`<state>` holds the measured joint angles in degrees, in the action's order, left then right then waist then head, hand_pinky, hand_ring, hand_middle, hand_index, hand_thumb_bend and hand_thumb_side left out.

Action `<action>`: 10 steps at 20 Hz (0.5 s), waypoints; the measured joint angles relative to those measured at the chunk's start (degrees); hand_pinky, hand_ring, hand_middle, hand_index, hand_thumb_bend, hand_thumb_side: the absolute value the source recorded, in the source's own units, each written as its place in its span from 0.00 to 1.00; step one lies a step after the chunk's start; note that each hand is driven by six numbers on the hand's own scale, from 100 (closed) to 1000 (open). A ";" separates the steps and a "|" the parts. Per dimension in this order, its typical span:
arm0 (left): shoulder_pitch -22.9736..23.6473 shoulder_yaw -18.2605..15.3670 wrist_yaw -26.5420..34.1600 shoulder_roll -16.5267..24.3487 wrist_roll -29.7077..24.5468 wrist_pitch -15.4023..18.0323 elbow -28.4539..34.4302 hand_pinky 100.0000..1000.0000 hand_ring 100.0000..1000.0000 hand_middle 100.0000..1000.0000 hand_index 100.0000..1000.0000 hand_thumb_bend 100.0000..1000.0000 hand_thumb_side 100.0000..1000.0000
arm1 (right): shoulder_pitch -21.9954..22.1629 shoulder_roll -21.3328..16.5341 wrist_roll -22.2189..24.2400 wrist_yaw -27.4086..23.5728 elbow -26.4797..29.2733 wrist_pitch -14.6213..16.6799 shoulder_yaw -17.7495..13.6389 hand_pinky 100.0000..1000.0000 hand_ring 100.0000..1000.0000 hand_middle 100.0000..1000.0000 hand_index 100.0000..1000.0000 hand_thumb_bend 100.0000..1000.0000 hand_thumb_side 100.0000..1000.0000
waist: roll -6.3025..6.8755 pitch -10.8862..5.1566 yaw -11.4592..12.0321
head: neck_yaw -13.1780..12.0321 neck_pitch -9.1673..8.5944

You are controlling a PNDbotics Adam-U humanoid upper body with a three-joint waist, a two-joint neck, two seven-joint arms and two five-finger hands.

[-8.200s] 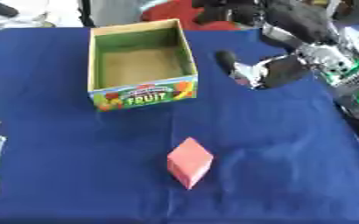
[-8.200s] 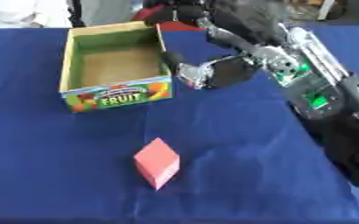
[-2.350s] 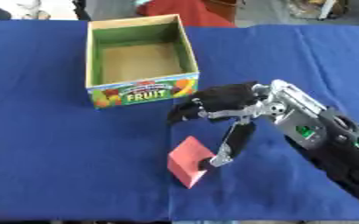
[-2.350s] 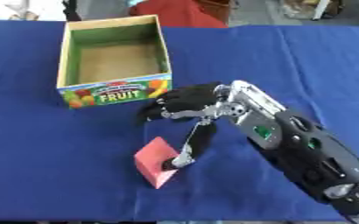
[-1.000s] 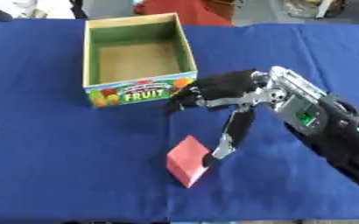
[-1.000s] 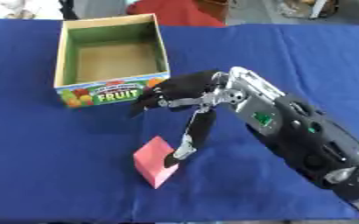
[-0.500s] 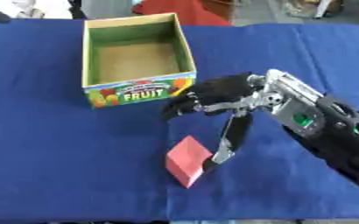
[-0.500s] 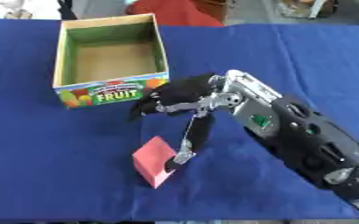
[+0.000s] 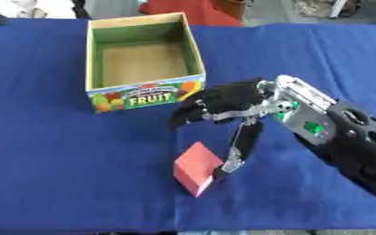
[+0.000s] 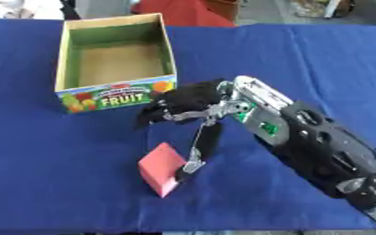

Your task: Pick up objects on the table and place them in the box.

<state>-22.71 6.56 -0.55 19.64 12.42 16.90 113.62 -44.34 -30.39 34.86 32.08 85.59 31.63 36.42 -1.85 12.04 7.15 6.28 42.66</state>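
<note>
The right robot hand [image 9: 223,101] reaches in from the right, fingers spread apart above the pink block [image 9: 197,168], thumb tip touching its right face. The block rests corner-forward on the blue counter [image 9: 55,151], near the box [image 9: 141,55].

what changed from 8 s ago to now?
The right hand came down from beside the box to the pink block; its thumb now touches the block's right side, fingers spread above, not gripping. Block and box stayed put, box empty. Left hand not in view.
</note>
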 measured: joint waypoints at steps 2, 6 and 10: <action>0.02 0.00 0.00 0.00 0.00 0.00 0.00 0.50 0.78 0.80 0.83 0.00 0.85 | 0.00 0.10 -0.19 0.42 -0.22 0.19 0.03 0.96 0.89 0.92 1.00 0.55 0.57 | 0.00 0.01 0.00 | 0.12 0.00; 0.12 0.00 0.00 0.00 0.00 0.00 0.00 0.50 0.78 0.80 0.83 0.00 0.86 | 0.14 0.21 -0.41 0.80 -0.84 0.41 0.36 0.95 0.89 0.93 1.00 0.56 0.57 | -0.02 0.02 0.00 | 0.28 0.02; 0.37 0.00 0.00 0.00 -0.02 -0.02 0.00 0.50 0.78 0.80 0.83 0.00 0.86 | 0.49 0.21 -0.41 1.00 -0.85 0.41 0.44 0.96 0.90 0.93 1.00 0.56 0.57 | -0.15 0.17 -0.01 | 0.39 0.07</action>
<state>-22.34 6.56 -0.55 19.64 12.40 16.88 113.62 -43.84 -30.19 34.46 33.08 84.74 32.04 36.86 -2.00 12.20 7.14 6.67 42.73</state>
